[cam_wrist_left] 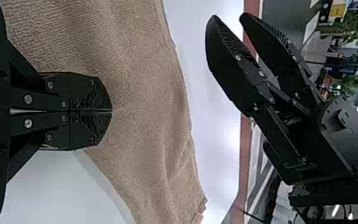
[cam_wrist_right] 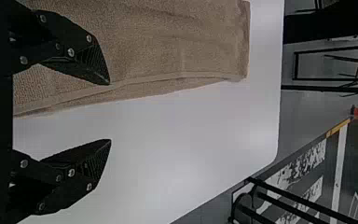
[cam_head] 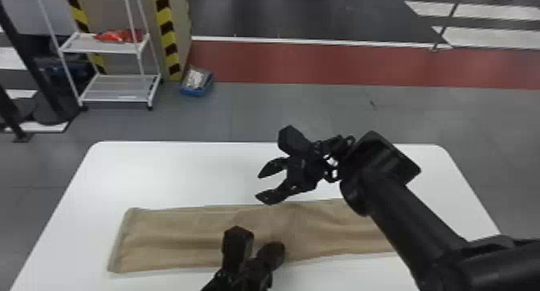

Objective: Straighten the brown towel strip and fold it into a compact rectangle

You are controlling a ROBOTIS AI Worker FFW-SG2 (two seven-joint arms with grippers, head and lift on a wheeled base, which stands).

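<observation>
In the head view, the brown towel strip (cam_head: pixel 172 238) loses its 4 o'clock end behind the right arm (cam_head: pixel 414 220), which is itself cut off by the edge at 4 o'clock. At 6 o'clock the left tool (cam_head: pixel 273 253) covers a patch of the strip, and its rear is cut off below, as is the near edge of the desk (cam_head: pixel 160 173). Whether cloth sits between its fingertips cannot be told. Toward 10 o'clock, the red item (cam_head: pixel 120 35) on the cart (cam_head: pixel 110 87) and the contents of the blue box (cam_head: pixel 195 90) are too blurred to identify.
</observation>
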